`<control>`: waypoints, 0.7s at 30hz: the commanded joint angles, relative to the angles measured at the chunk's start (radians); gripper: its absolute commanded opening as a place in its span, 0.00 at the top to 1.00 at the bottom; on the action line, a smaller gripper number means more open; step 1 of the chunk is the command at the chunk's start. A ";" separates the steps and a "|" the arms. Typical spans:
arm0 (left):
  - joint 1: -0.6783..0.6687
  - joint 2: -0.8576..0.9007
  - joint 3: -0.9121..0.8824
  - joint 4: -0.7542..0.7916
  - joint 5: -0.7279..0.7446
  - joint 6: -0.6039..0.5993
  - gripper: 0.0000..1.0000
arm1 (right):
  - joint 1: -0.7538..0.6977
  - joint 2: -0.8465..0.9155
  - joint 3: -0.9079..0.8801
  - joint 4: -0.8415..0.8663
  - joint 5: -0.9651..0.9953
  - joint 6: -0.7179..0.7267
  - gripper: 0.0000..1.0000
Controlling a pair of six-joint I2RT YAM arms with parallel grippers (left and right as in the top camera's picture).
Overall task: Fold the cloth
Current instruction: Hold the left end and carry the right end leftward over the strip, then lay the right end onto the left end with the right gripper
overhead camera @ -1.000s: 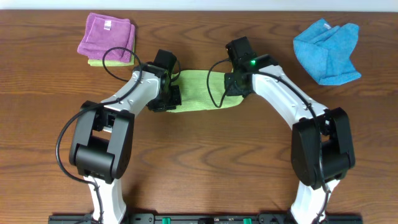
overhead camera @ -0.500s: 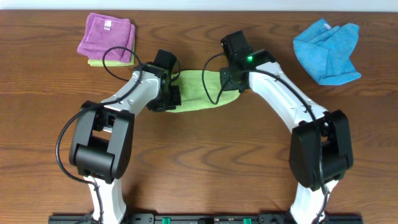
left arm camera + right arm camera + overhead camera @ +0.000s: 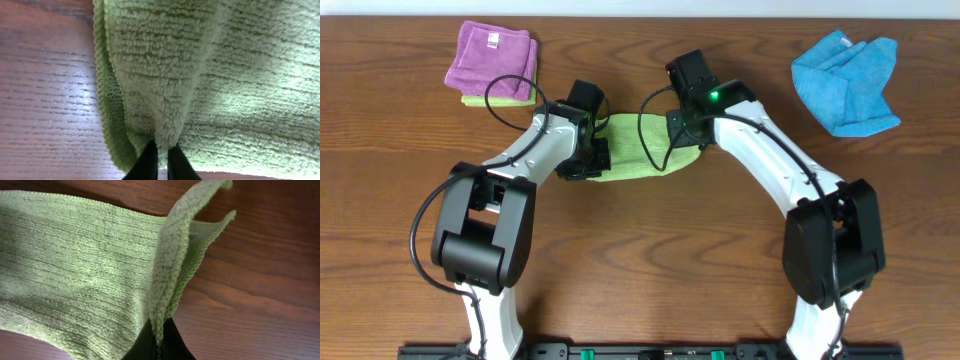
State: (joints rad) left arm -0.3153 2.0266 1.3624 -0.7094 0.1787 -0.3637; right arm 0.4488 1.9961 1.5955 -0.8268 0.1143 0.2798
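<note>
The lime-green cloth (image 3: 625, 145) lies right of the purple cloth (image 3: 492, 55); left gripper (image 3: 161, 150) and right gripper (image 3: 159, 332) are each closed on one end. A thin pinch may slip, leaving a crooked fold

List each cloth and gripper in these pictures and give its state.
green cloth: folded over, pinched at both ends.
left gripper: shut on the green cloth.
right gripper: shut on the green cloth, its edge lifted.
purple cloth: folded, lying flat.
blue cloth: crumpled, unfolded.

White arm links (image 3: 525, 152), black joints (image 3: 480, 235), looping black cables (image 3: 487, 98) (green light (image 3: 713, 97) on the right arm (image 3: 770, 165))
</note>
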 commanded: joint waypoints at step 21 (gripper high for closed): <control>0.043 -0.112 0.031 -0.028 -0.029 0.028 0.14 | 0.011 -0.028 0.021 -0.012 0.040 -0.012 0.98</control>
State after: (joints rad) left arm -0.2871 1.9629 1.3666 -0.7292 0.1711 -0.3428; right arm 0.4496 1.9961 1.5955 -0.8368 0.1322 0.2794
